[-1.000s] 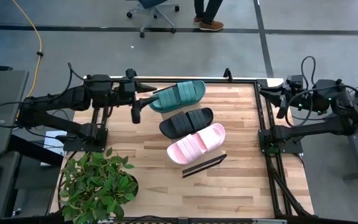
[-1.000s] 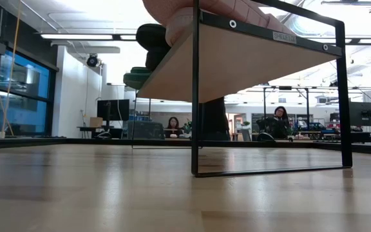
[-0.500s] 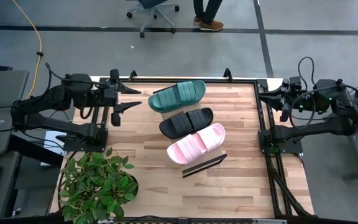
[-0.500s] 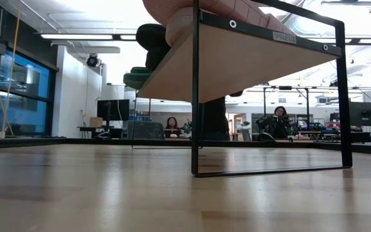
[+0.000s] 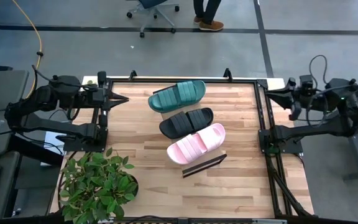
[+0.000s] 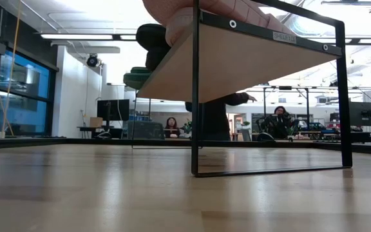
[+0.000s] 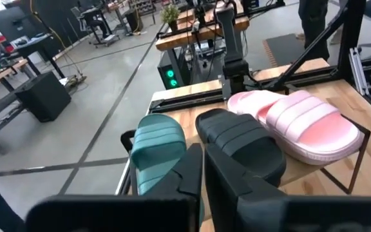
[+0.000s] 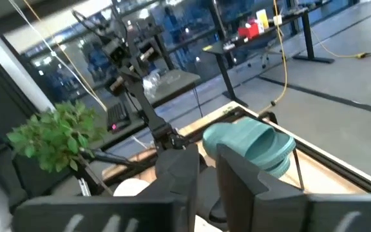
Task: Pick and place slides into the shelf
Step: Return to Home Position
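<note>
Slides (image 5: 187,121) between left gripper (image 5: 123,99), right gripper (image 5: 271,93)

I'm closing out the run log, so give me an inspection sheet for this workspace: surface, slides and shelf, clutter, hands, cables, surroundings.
Surface: wooden tabletop, no damage seen.
Job's things: green slide, black slide and pink slide lie side by side on the shelf.
Clutter: potted plant at the table corner on the left arm's side.
Hands: left hand shut and empty at the table's left edge; right hand at the right edge, clear of the slides.
Cables: yellow cable on the floor beyond the left arm.
Surroundings: chair and a person's legs beyond the table.
</note>
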`<action>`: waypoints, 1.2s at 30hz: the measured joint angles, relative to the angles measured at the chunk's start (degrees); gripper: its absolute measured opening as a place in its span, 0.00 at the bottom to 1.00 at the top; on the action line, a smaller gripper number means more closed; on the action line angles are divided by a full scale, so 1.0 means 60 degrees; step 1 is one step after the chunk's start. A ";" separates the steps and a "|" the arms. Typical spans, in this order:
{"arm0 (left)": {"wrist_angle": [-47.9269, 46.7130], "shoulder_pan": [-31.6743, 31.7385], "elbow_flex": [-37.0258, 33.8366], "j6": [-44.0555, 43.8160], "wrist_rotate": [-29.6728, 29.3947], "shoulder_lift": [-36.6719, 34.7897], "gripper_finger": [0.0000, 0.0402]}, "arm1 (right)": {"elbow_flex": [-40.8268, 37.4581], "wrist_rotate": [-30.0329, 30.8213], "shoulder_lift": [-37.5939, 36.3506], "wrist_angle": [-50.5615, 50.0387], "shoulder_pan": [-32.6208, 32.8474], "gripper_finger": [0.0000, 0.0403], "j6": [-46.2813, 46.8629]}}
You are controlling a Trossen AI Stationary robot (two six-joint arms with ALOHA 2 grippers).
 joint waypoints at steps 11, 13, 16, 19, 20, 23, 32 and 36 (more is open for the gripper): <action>-0.0200 0.0000 -0.0360 0.0102 -0.0287 -0.0896 0.01 | 0.0000 0.0195 -0.0697 -0.0638 -0.0002 0.00 0.0056; 0.0011 0.0000 -0.0807 0.0016 -0.0285 -0.1120 0.00 | 0.0000 0.0216 -0.0700 -0.0615 -0.0002 0.00 0.0029; 0.0590 0.0000 -0.1719 -0.0265 -0.0284 -0.1518 0.00 | 0.0000 0.0092 -0.0699 -0.0596 0.0001 0.00 -0.0092; 0.1580 0.0000 -0.2832 -0.0543 -0.0279 -0.2022 0.00 | 0.0000 0.0105 -0.0700 -0.0596 0.0000 0.00 -0.0287; 0.1962 0.0000 -0.3224 -0.0619 -0.0270 -0.2215 0.00 | 0.0000 0.0162 -0.0720 -0.0596 0.0001 0.00 -0.0324; 0.3123 0.0000 -0.4359 -0.0833 -0.0255 -0.2771 0.00 | -0.0178 0.0342 -0.0825 -0.0338 -0.0002 0.00 -0.0424; 0.4838 0.0000 -0.6326 -0.1406 -0.0558 -0.3938 0.00 | -0.3214 0.0064 -0.2597 0.2541 0.0001 0.00 0.0445; 0.5165 0.0000 -0.6724 -0.1407 -0.0819 -0.4043 0.00 | -0.4411 0.0019 -0.3415 0.3972 0.0001 0.00 0.0818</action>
